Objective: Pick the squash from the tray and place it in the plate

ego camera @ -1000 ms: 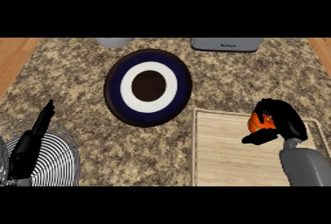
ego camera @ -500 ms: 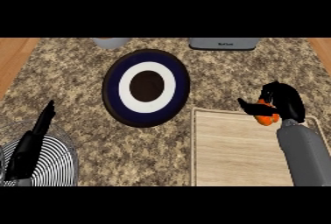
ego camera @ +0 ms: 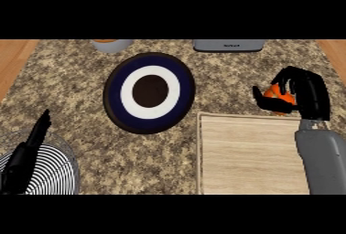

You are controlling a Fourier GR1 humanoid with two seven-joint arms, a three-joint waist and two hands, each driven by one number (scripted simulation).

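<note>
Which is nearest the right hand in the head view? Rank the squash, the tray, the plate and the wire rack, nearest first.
1. squash: orange, held inside the curled fingers of the right hand.
2. tray: pale wood, just below the hand at the view's right.
3. plate: dark blue and white, at the centre, to the hand's left.
4. wire rack: lower left corner, under the left hand.

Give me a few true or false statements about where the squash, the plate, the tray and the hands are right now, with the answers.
1. The right robot hand is curled round the squash. True.
2. The squash lies on the plate. False: it is in the hand, beyond the tray's far edge.
3. The plate is left of the tray. True.
4. The left robot hand holds the plate. False: it rests at the lower left, apart from the plate.
5. The tray still bears the squash. False: its wooden surface shows nothing on it.
</note>
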